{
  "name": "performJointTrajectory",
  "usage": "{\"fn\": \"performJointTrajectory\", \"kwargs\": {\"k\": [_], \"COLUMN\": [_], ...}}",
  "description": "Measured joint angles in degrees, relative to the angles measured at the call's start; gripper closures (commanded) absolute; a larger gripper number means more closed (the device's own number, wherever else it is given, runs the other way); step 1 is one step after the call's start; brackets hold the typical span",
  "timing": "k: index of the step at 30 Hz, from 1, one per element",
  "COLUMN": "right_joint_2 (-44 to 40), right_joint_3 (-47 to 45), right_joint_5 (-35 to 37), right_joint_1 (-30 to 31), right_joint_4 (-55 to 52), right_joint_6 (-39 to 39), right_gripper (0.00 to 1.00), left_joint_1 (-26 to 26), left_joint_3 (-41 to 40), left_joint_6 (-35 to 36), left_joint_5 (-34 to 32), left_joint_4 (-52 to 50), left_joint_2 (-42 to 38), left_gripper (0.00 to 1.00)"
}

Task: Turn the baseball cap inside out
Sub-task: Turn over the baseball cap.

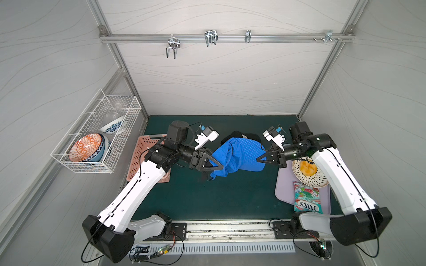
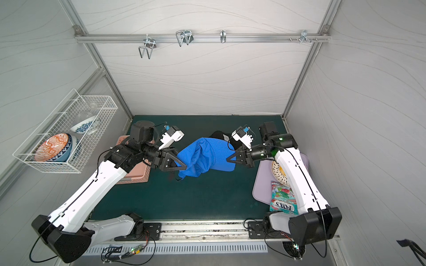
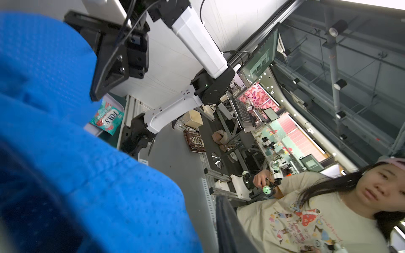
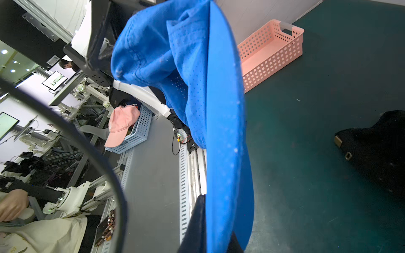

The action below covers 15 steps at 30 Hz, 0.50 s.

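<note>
The blue baseball cap (image 1: 239, 154) (image 2: 207, 154) hangs above the green mat, stretched between both arms. My right gripper (image 1: 259, 159) (image 2: 228, 159) is shut on the stiff brim, which runs edge-on between its fingers in the right wrist view (image 4: 217, 230). The crumpled mesh crown (image 4: 153, 50) bunches toward my left gripper (image 1: 219, 165) (image 2: 184, 167). In the left wrist view the blue cloth (image 3: 65, 153) covers one finger. The other dark finger (image 3: 228, 225) stands apart from the cloth with a gap between, so this gripper (image 3: 203, 219) is open.
A black cap (image 1: 242, 135) (image 4: 377, 149) lies on the mat behind the blue one. A pink basket (image 1: 143, 147) sits at the left. At the right, a lavender tray (image 1: 283, 184) holds a plate (image 1: 309, 182) and a candy bag (image 1: 306, 198). A wire basket (image 1: 96, 138) of bowls hangs on the left wall.
</note>
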Motion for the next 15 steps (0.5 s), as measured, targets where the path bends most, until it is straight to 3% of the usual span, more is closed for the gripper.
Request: {"fn": "performJointTrajectory", "kwargs": {"k": [5, 7, 9, 15], "right_joint_2": [-4.26, -5.86, -7.45, -12.41], "right_joint_3": [-1.88, -2.29, -3.02, -6.29], "right_joint_5": [-1.05, -1.36, -1.46, -0.2], "right_joint_1": [-0.09, -0.09, -0.09, -0.09], "right_joint_4": [0.09, 0.76, 2.34, 10.19], "right_joint_6": [2.73, 4.9, 7.26, 16.81], "right_gripper": [1.0, 1.0, 1.0, 1.0], "left_joint_1": [7.56, 10.08, 11.52, 11.69], "left_joint_3": [0.0, 0.0, 0.07, 0.24], "left_joint_6": [2.62, 4.15, 5.77, 9.14], "left_joint_5": [-4.66, -9.11, -14.1, -33.92], "left_joint_4": [-0.46, -0.72, -1.81, -5.95], "left_joint_2": [0.0, 0.02, 0.11, -0.61], "left_gripper": [0.43, 0.19, 0.01, 0.0]}}
